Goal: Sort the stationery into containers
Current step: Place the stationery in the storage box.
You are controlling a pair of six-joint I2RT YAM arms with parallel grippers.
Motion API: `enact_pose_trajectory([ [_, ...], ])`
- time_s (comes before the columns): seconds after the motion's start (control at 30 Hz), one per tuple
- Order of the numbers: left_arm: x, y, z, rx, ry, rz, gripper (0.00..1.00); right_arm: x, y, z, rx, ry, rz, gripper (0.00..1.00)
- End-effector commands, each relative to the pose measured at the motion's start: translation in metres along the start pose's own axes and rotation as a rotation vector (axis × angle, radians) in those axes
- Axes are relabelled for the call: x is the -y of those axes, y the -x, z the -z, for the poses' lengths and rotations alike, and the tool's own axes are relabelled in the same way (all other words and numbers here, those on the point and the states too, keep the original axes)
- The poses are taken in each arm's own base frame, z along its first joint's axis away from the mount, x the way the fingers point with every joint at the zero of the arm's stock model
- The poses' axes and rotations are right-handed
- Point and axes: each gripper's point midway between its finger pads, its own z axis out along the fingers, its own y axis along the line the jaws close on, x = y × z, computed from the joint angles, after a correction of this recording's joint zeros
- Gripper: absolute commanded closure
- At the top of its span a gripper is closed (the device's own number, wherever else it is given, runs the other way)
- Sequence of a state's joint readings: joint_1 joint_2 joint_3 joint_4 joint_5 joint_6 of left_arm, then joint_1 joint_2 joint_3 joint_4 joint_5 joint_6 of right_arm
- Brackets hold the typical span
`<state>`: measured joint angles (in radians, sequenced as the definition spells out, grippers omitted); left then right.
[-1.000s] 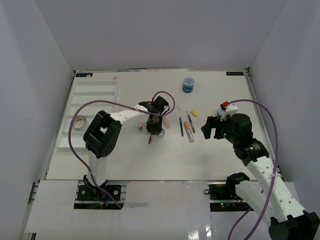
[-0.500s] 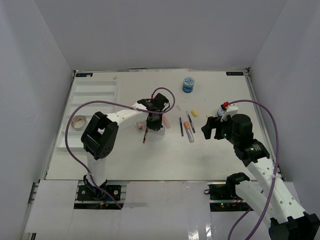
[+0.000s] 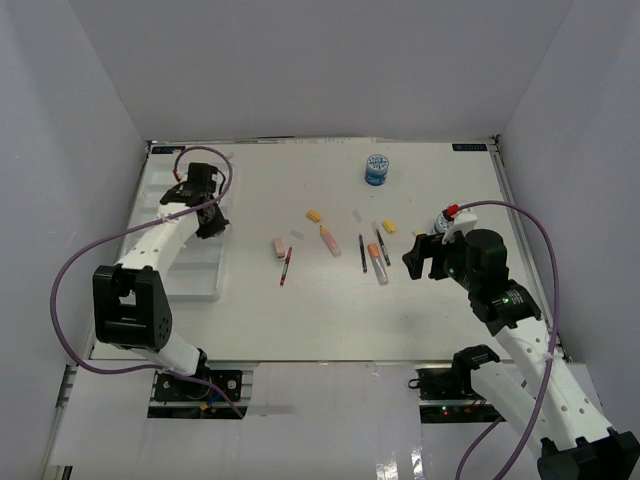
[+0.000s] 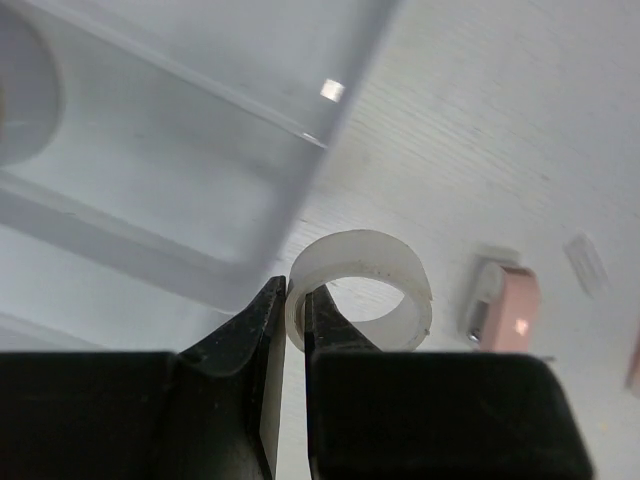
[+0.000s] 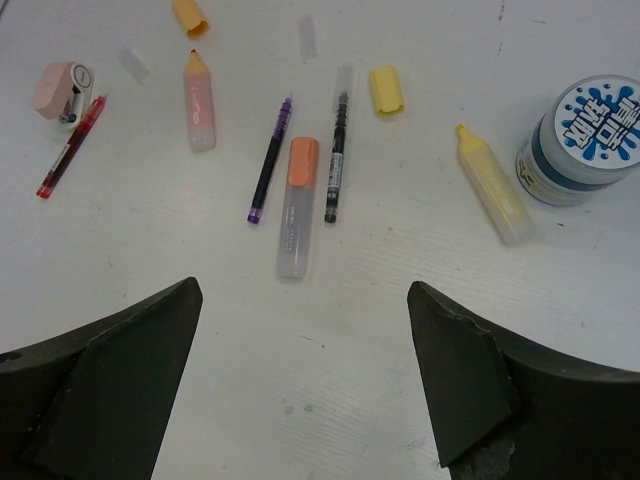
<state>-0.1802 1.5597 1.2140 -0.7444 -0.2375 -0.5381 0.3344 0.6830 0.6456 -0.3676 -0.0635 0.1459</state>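
Right gripper [image 5: 300, 295]: nearest to me, on the right side of the desk [image 3: 300, 320]. Its jaws are spread wide, with nothing between them and nothing touched.
Below the right gripper: an orange highlighter [image 5: 296, 207] lies between a purple pen [image 5: 268, 160] and a black pen [image 5: 334, 158], all three side by side. A yellow cap [image 5: 386, 89] lies just beyond the black pen.
Toward the right edge: a yellow marker [image 5: 492, 185] lies just beside a blue-white tub [image 5: 580, 140].
Middle of the desk: a red pen [image 3: 286, 267] lies with a pink eraser [image 3: 279, 246] at its far end. A pink marker [image 3: 329, 240] and an orange cap [image 3: 313, 215] lie a little farther right, each apart from the others.
Left gripper [image 4: 295, 300]: out on the left side, with its fingers pinched tight on the wall of the clear roll [image 4: 362, 290].
Clear roll: it hangs from that pinch at the tray's right rim. I cannot tell whether it is over a compartment or just outside it.
Tray [image 3: 195, 275]: white and flat, it lies along the left edge, its long compartments running from left to right. The left arm stretches across it.
Far edge: a second blue-white tub [image 3: 377, 170] stands alone, well apart from the pens.
Room to move: bare desktop runs along the near edge and between the tray and the red pen. White walls [image 3: 60, 150] stand close at the left, right and far edges.
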Motion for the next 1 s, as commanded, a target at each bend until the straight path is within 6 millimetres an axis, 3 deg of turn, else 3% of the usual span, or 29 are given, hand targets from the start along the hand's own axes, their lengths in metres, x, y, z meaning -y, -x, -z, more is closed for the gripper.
enact_pose_trajectory([
  [0.0, -0.035, 0.012, 0.003, 0.030, 0.046, 0.042, 0.99, -0.007, 0.013, 0.005, 0.044, 0.032, 0.022, 0.10],
  [0.13, -0.075, 0.020, -0.010, 0.014, 0.102, 0.121, 0.96, -0.008, 0.013, 0.006, 0.050, 0.039, 0.023, 0.10],
  [0.33, -0.104, 0.003, -0.037, -0.035, 0.131, 0.177, 0.89, -0.007, 0.011, 0.007, 0.053, 0.034, 0.024, 0.10],
  [0.67, -0.105, 0.003, -0.057, -0.038, 0.113, 0.205, 0.59, -0.006, 0.010, 0.005, 0.042, 0.030, 0.016, 0.10],
  [0.87, -0.102, 0.006, -0.049, -0.017, 0.091, 0.210, 0.45, 0.003, 0.012, 0.001, 0.027, -0.035, -0.026, 0.10],
  [0.97, -0.096, 0.010, -0.033, 0.021, 0.041, 0.218, 0.35, 0.027, 0.016, -0.001, 0.050, -0.182, -0.081, 0.10],
])
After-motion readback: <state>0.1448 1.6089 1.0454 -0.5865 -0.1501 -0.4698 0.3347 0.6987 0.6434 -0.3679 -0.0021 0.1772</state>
